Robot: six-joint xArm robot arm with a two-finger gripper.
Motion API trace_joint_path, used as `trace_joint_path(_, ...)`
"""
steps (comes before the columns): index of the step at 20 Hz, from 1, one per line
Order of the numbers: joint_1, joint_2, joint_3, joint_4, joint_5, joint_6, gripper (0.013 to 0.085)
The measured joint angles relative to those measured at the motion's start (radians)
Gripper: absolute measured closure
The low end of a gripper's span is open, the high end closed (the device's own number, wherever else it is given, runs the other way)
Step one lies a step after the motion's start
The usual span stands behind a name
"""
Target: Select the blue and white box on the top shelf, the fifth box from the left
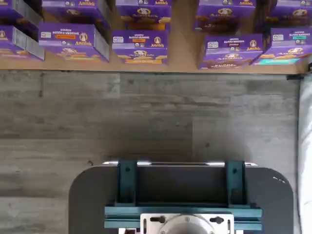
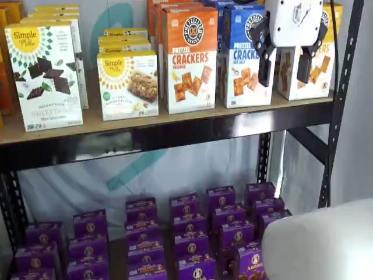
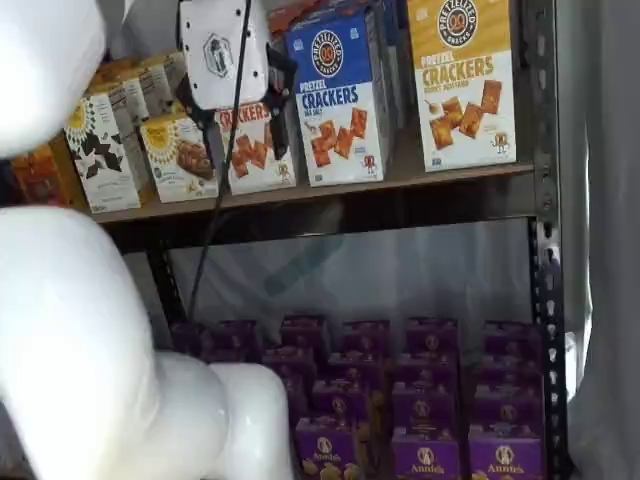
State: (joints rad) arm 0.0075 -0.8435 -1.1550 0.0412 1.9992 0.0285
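The blue and white box (image 2: 243, 58) stands upright on the top shelf (image 2: 145, 119), between an orange-topped box and a yellow-topped one; it shows in both shelf views (image 3: 335, 100). My gripper (image 2: 284, 80) hangs in front of the shelf, just right of the blue box and over its right edge. Its two black fingers (image 2: 265, 67) stand apart with a plain gap, open, holding nothing. In a shelf view the gripper (image 3: 238, 120) shows left of the box. The wrist view does not show the box.
The orange-topped cracker box (image 2: 189, 58), the yellow-topped one (image 3: 462, 80) and Simple Mills boxes (image 2: 44, 73) share the shelf. Purple boxes (image 2: 192, 233) fill the lower shelf (image 1: 180, 61). A black rack post (image 2: 341, 105) stands at the right. White arm links (image 3: 60, 330) fill the foreground.
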Motion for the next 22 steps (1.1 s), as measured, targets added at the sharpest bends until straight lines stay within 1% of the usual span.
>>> trace_joint_path(1,-0.027,-0.006,0.006,0.029,-0.008,-0.015,0.0130)
trace_joint_path(2,-0.072,-0.015,0.015,0.077,-0.020,-0.037,0.0130)
trace_joint_path(3,-0.093,-0.021,0.021,0.103,-0.028,-0.050,0.0130)
trace_joint_path(5,-0.099,-0.024,0.023,0.112,-0.033,-0.055,0.0130)
trace_joint_path(9,-0.089,-0.025,0.027,0.102,-0.045,-0.052,0.0130)
trace_joint_path(15,-0.063,-0.008,0.029,0.068,-0.108,-0.043,0.0130)
trace_joint_path(22,-0.070,0.062,-0.010,0.032,-0.194,-0.065,0.0130)
